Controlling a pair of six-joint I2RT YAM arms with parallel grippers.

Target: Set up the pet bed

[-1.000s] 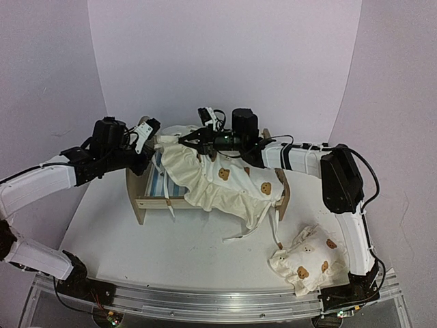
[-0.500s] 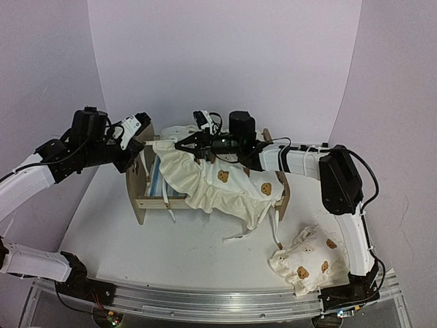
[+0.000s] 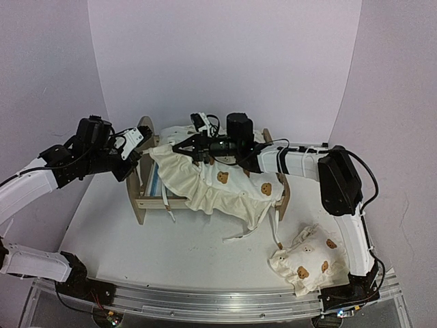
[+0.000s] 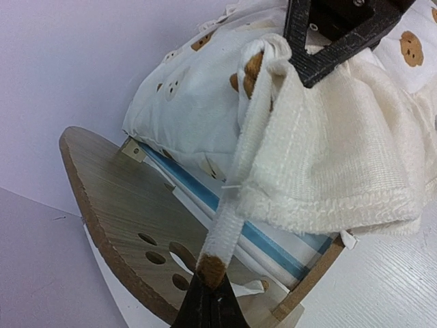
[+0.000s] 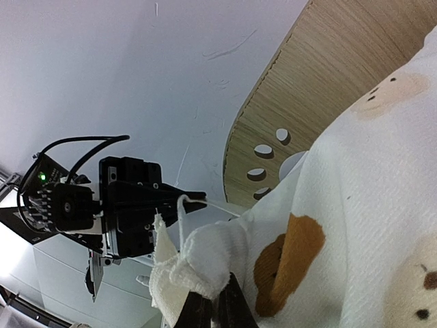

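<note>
White table (image 3: 194, 254) bears pet bed (image 3: 158, 202); pillow (image 3: 305, 263) near right.

Bare white table (image 3: 109, 232) shows along the left edge and across the near-left part, open from above. The light-wood pet bed frame with striped base (image 3: 158, 202) blocks the middle. The ruffled cream bear-print cushion (image 3: 225, 186) draped over it hangs past the near rail, its loose ties (image 3: 239, 236) trailing toward the near edge. A small cream bear-print pillow (image 3: 305, 263) fills the near-right corner. The right arm (image 3: 300, 160) spans the bed from the right edge. By the rounded headboard (image 3: 145, 127), the left gripper (image 3: 141, 139) and right gripper (image 3: 179, 147), both pinching cushion fabric, crowd close together.
</note>
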